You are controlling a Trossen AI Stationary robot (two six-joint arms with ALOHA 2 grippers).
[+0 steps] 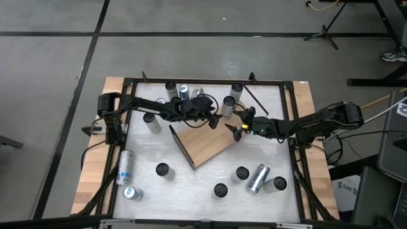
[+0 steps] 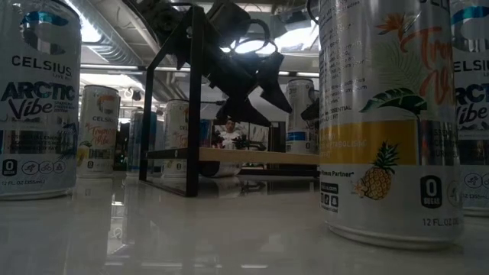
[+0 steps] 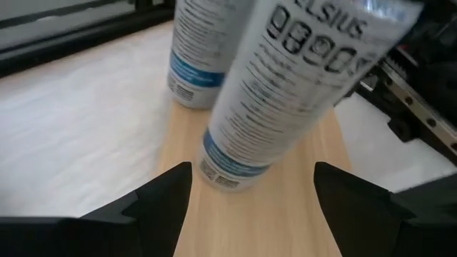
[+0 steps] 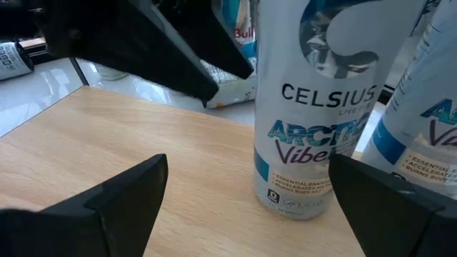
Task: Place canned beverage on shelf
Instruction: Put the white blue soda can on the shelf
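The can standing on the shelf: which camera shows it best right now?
The right wrist view: the can stands upright on the shelf, label readable, between the open right pincer fingers. The left wrist view shows its lower half only; the high view shows it only from above; the low view doesn't show it clearly.

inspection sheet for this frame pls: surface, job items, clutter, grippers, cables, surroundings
Surface: white table top in a black frame, pale wood planks at both sides.
Job's things: shelf lies skewed mid-table; Celsius Arctic Vibe can stands upright on its wood board.
Clutter: many other cans around the shelf, most upright; lying can by the left edge, another lying can at front right.
Grippers: left gripper open over the shelf's back edge, a can just beyond its fingertips; right gripper open at the shelf's right corner.
Cables: yellow cable near the right arm.
Surroundings: grey floor, stand legs at top right.
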